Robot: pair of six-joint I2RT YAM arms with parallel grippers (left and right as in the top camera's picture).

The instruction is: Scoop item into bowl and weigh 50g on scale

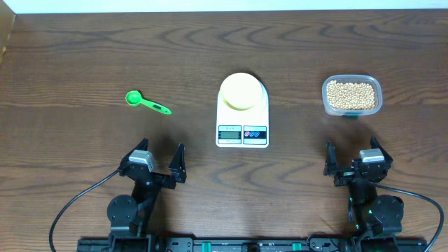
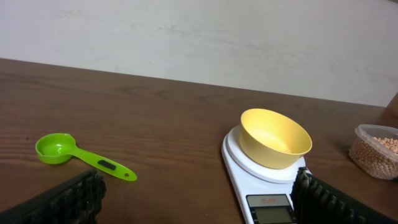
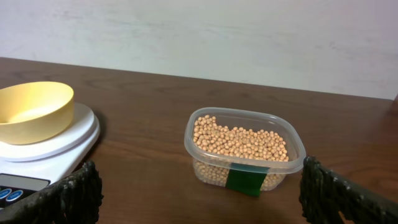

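Note:
A pale yellow bowl (image 1: 242, 90) (image 2: 275, 138) (image 3: 32, 110) stands empty on the white scale (image 1: 242, 129) (image 2: 261, 186) (image 3: 37, 168) at the table's middle. Tan beans (image 1: 351, 94) (image 3: 239, 142) (image 2: 385, 144) fill a clear plastic tub (image 1: 352, 108) (image 3: 245, 168) at the right. A green scoop (image 1: 145, 103) (image 2: 81, 156) lies on the table at the left. My left gripper (image 1: 162, 160) (image 2: 198, 196) is open near the front edge, below the scoop, holding nothing. My right gripper (image 1: 352, 156) (image 3: 199, 193) is open in front of the tub, holding nothing.
The dark wooden table (image 1: 84, 56) ends at a pale wall (image 2: 186, 31) at the back. Black cables (image 1: 70, 206) curve from both grippers out to the sides and back to the front edge.

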